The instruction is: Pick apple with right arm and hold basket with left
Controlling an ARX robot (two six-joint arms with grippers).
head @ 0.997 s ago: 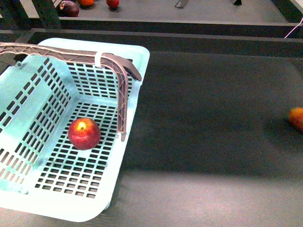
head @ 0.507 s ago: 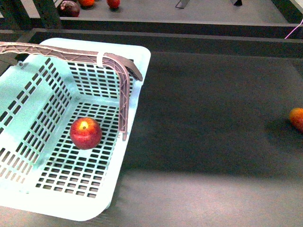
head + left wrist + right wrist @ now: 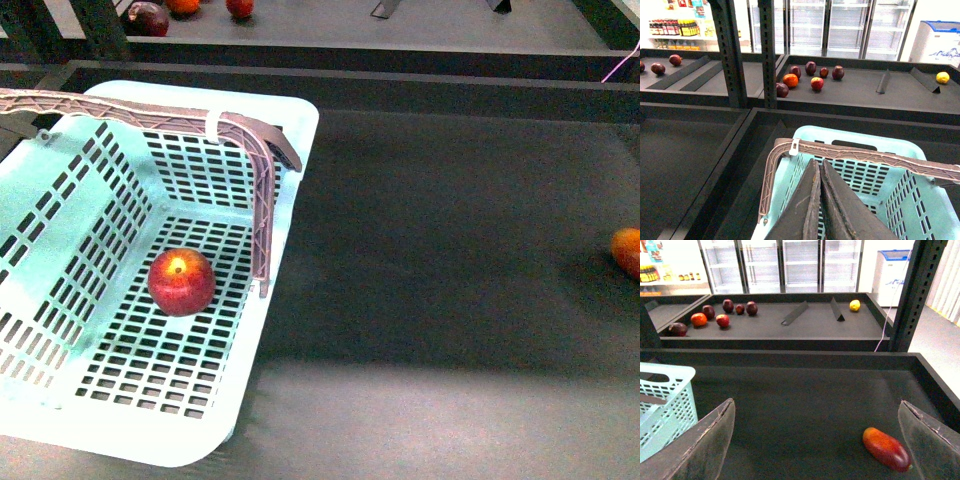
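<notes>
My left hand [image 3: 819, 200] sits closed and empty above the pale mint slotted plastic basket [image 3: 60, 425], lower left of frame, round red apple [image 3: 181, 282] on its floor, while my right hand [image 3: 815, 440] hangs wide open, empty, over the orange-red fruit on the dark shelf.

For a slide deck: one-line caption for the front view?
Red apple on the floor of the mint basket, an orange-red fruit far right on the dark shelf.

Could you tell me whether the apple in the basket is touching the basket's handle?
Apart. In the front view the apple rests on the basket floor, and open slotted floor shows between it and the upright part of the handle.
</notes>
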